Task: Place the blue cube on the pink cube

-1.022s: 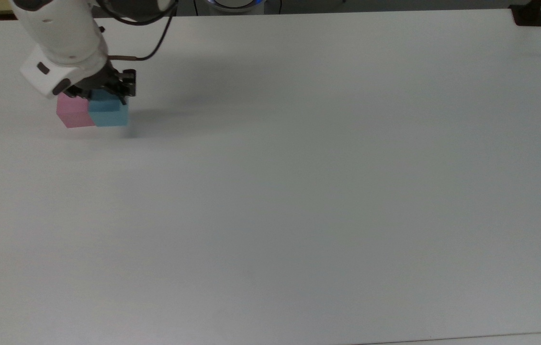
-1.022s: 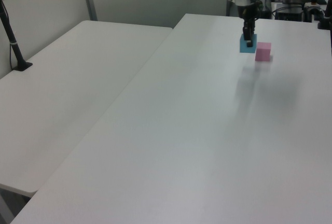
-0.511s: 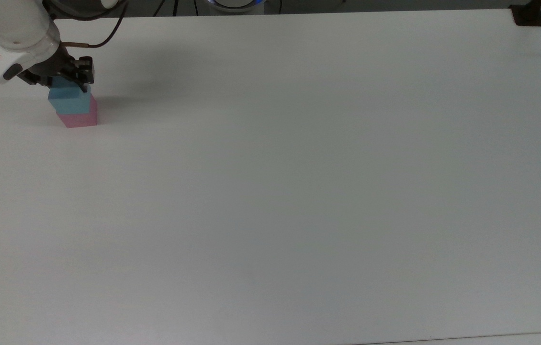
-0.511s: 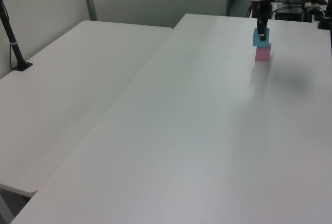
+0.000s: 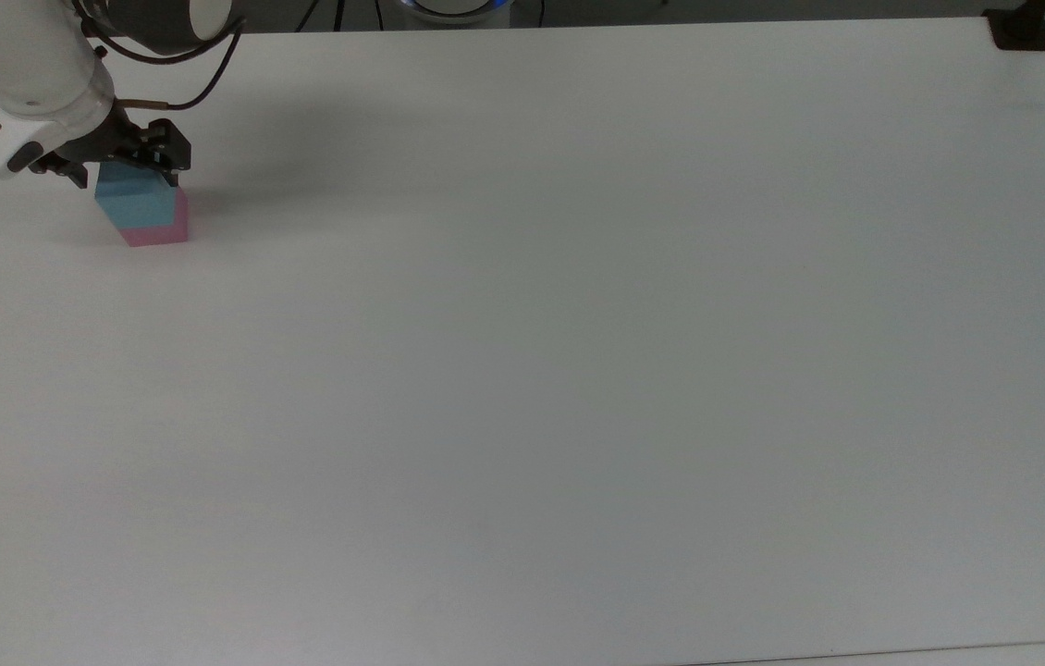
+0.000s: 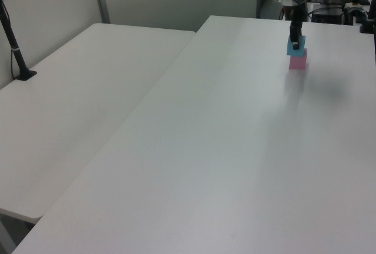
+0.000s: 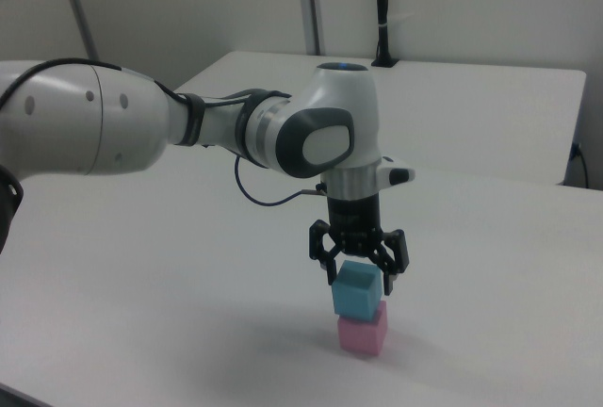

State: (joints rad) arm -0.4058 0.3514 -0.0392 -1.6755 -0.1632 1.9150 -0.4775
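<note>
Half a second ago we had the small sky-blue matte cube (image 7: pixel 358 291) pinched and hovering over the small pale pink matte cube (image 7: pixel 364 329), with pink showing clearly below it in the top view. Now the blue cube sits lower, resting on the pink cube's top face, and our black two-finger gripper (image 7: pixel 359 270) has let go: in the right view its fingers (image 7: pixel 394 263) stand spread to either side of the blue cube's upper edge, apart from its faces. A second ago the blue cube was still held raised beside the pink cube on the white table (image 5: pixel 578 370), so the stacking itself is, in our judgement, done.

The blue cube lies directly beneath our gripper, between the open fingers, and the pink cube directly beneath that. In the right view the blue cube looks turned a little and shifted slightly toward the right view's left, so the stack is not perfectly square, though it appears stable.

What we think remains is a straight lift clear, without brushing the blue cube sideways.

As for containers, we see none near the gripper; both cubes stand on the bare tabletop.
</note>
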